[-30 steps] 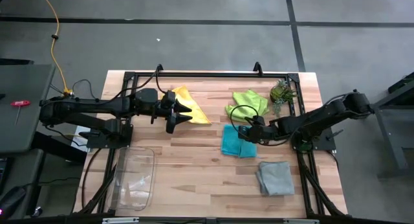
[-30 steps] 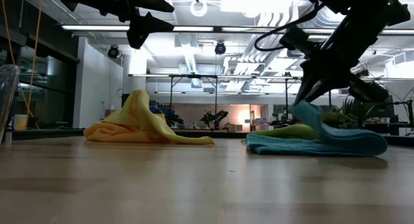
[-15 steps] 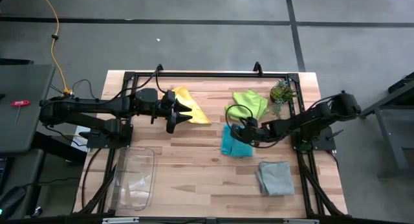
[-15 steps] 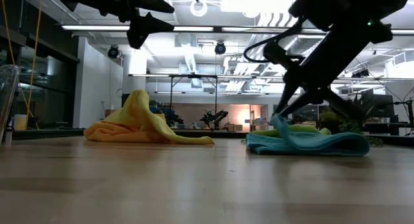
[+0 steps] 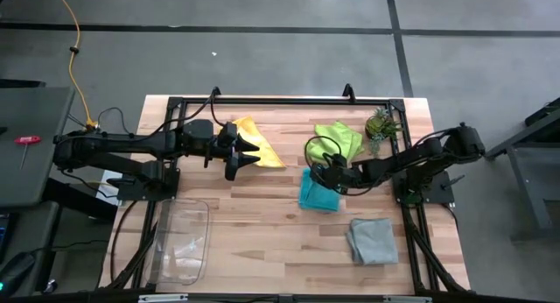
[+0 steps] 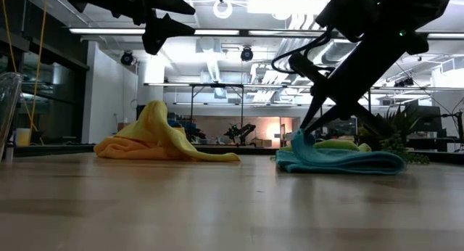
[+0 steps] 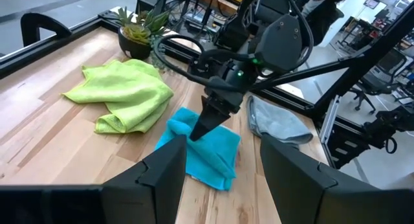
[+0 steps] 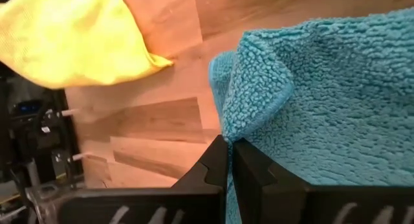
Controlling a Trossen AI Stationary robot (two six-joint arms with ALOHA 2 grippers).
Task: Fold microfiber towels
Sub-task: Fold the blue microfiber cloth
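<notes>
The teal towel (image 5: 315,194) lies on the table right of the middle, partly folded over itself; it also shows in the low view (image 6: 341,162). My right gripper (image 5: 320,173) is shut on the towel near its far left end. My left gripper (image 5: 243,158) hangs open and empty in the air over the near edge of the crumpled yellow towel (image 5: 259,144). The lime green towel (image 5: 337,138) lies crumpled at the far right, and the folded grey towel (image 5: 372,240) lies at the near right. My right gripper pinches a fold of the teal towel's edge (image 8: 228,130) between its two shut fingertips (image 8: 217,160). The fingers slant down from the table's right (image 6: 304,129). The pinched part stands a little above the rest of the towel, which lies on the table.
A small potted plant (image 5: 381,123) stands at the far right corner beside the lime green towel. A clear plastic tray (image 5: 179,242) sits at the near left. Bare wood lies between the yellow and teal towels and along the near edge.
My right gripper has moved toward the table's left and down, carrying the teal towel's raised edge across the towel. That part is now folded over the rest, which has stayed on the table. The towel now covers a narrower patch.
</notes>
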